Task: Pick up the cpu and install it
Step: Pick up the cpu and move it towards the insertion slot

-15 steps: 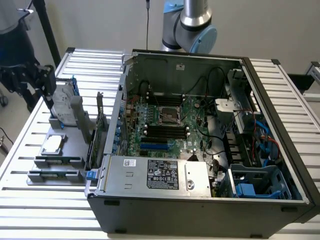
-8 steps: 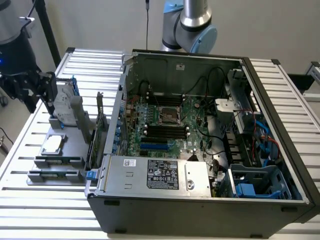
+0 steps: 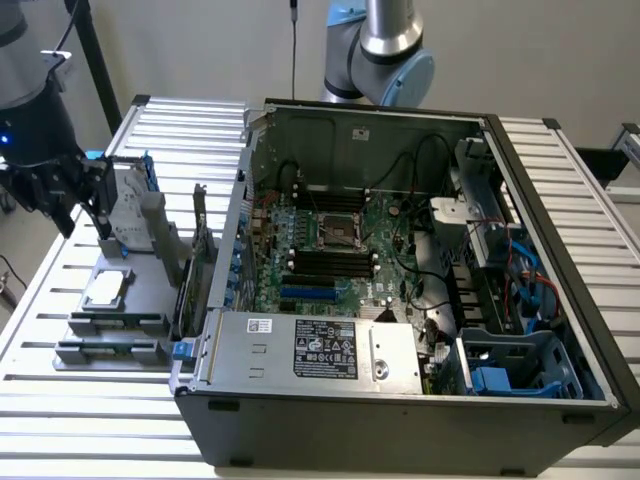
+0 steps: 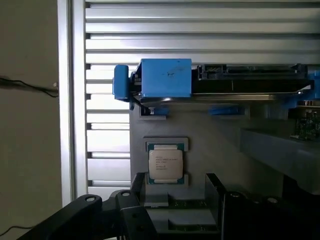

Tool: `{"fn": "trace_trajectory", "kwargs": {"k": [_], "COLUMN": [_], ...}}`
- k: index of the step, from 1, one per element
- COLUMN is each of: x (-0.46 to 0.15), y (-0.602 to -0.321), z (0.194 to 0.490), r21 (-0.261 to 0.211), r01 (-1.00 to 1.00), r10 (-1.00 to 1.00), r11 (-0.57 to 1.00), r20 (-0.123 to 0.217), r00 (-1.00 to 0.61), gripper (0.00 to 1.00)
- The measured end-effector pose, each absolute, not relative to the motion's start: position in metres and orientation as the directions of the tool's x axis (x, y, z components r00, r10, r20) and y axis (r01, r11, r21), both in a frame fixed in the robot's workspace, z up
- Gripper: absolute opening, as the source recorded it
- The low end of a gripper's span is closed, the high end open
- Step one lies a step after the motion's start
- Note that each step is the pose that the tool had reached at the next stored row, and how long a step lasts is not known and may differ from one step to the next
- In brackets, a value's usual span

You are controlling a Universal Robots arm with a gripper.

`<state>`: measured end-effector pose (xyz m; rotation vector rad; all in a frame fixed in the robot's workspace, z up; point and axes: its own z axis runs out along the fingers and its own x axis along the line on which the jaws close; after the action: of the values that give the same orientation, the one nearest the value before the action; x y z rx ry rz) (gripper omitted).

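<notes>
Silver-topped with a thin green rim, the cpu [image 4: 165,164] is lying flat in a framed seat on the grey holder [image 4: 220,155], below the jaws, which are hanging wide open above it and gripping nothing. Seen from the wrist, their black fingers [image 4: 217,205] are standing well apart to either side of the chip, not touching it. Several lines of dark print are running across the chip's top, too small to read. Just beyond the cpu from the jaws, the hard drive [image 4: 250,86] with its blue bracket [image 4: 165,77] is standing on edge across the holder, leaving a bare grey strip between the two. The slatted aluminium desk [image 4: 150,40] is stretching on past the holder's edge. The exterior view is taking in the open computer case [image 3: 400,430], well apart from the jaws toward the exterior view's right, with its motherboard socket [image 3: 335,232] sitting on the green board among black cables [image 3: 420,150]. A white label [image 3: 325,352] on the power supply is carrying print that cannot be read.
</notes>
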<state>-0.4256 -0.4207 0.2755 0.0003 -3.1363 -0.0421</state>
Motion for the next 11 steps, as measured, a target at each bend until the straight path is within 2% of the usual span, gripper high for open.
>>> {"fn": "trace_trajectory", "kwargs": {"k": [11], "x": [-0.427], "y": [-0.426], "z": [0.255], "r21": [0.029], "r01": [-0.046], "r10": [-0.046], "r11": [0.999], "r20": [0.014], "r00": [-0.999], "gripper": [0.60]}}
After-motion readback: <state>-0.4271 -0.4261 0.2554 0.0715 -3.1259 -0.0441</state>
